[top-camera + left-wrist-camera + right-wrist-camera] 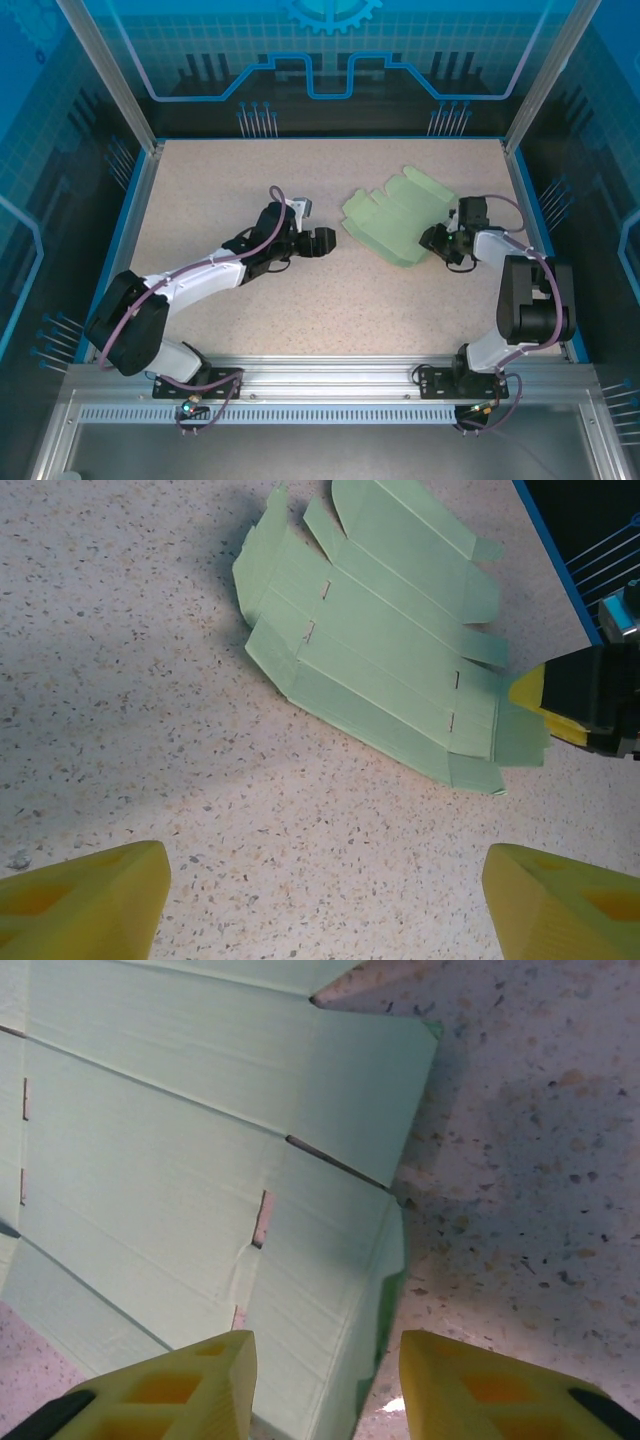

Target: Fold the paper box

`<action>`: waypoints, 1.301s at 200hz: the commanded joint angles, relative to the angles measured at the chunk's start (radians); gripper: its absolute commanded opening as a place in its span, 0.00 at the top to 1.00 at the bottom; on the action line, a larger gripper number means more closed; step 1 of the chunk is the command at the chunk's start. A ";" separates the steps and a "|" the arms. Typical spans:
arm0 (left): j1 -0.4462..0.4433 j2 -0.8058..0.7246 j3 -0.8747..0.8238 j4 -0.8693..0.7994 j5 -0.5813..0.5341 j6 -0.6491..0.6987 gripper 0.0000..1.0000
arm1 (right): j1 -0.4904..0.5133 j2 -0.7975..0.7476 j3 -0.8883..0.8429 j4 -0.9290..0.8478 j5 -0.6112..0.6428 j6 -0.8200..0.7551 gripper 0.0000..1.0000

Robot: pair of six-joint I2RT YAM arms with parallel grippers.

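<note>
The paper box lies unfolded as a pale mint-green creased sheet on the speckled table, right of centre. In the left wrist view the paper box spreads out ahead with its tabbed flaps. My left gripper hovers well up just left of the sheet, and the left gripper is open over bare table. My right gripper sits at the sheet's near right edge. In the right wrist view the paper box has a slightly lifted edge flap between the fingers of the right gripper, whose jaws stand apart.
A blue-edged rail borders the table on the right, close to the sheet. An aluminium rail runs along the near edge. Open speckled table extends to the left and back.
</note>
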 commanded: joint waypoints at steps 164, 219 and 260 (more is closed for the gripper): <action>-0.016 0.164 0.011 0.287 0.035 -0.394 0.34 | 0.215 -0.372 -0.277 0.406 0.081 0.650 0.92; -0.020 0.262 0.046 0.301 0.037 -0.501 0.34 | 0.279 -0.386 -0.325 0.488 0.155 0.760 0.92; -0.038 0.339 0.093 0.304 0.026 -0.557 0.33 | 0.321 -0.345 -0.321 0.522 0.168 0.799 0.92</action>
